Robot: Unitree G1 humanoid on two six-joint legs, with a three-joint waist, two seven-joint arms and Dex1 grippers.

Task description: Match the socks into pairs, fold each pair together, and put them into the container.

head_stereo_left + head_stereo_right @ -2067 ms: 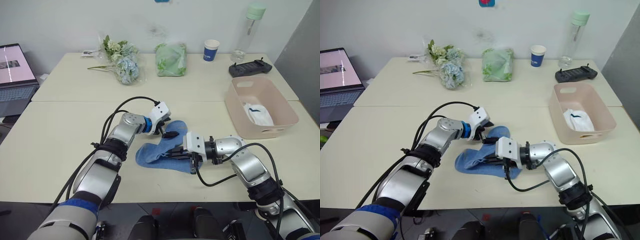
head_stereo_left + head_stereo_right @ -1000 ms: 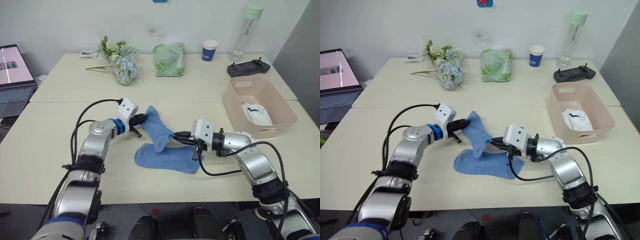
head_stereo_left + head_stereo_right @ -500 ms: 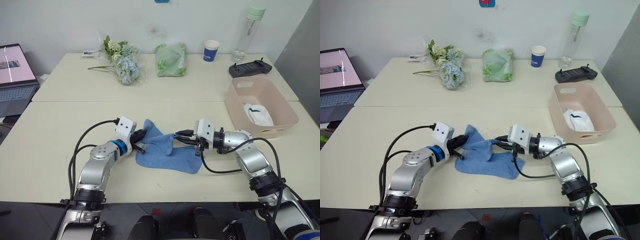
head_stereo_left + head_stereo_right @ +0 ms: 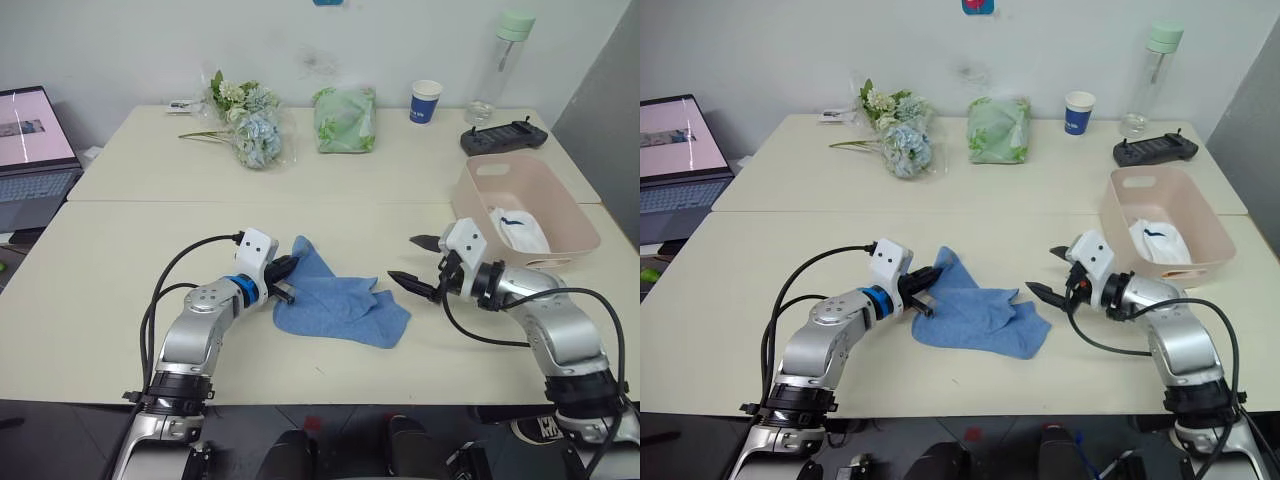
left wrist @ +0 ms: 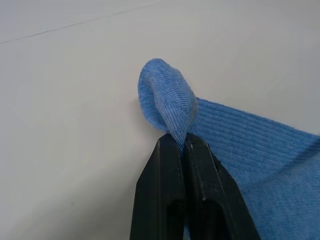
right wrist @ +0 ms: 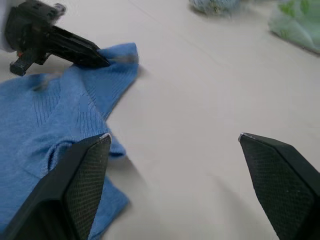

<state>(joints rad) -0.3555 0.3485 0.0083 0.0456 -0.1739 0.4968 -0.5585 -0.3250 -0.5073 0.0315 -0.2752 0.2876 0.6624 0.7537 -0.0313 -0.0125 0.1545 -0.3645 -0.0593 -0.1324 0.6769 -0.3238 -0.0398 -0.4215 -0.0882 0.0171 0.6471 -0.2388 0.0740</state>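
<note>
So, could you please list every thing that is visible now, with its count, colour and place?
Blue socks: two, light blue, overlapped at the table's front middle.
White sock: at least one, white with a dark mark, inside the container.
Container: one, pale pink, right side.
Paper cup: one, blue and white, far edge.
Bottle: one, clear with green cap, far right.
Controller: one, black, behind the container.
Green bundle: one, far middle.
Flowers: one bunch, far left.
Laptop: one, left edge.
Table: cream.
Left gripper: jaws shut on a sock's edge.
Right gripper: jaws open, holding nothing.
</note>
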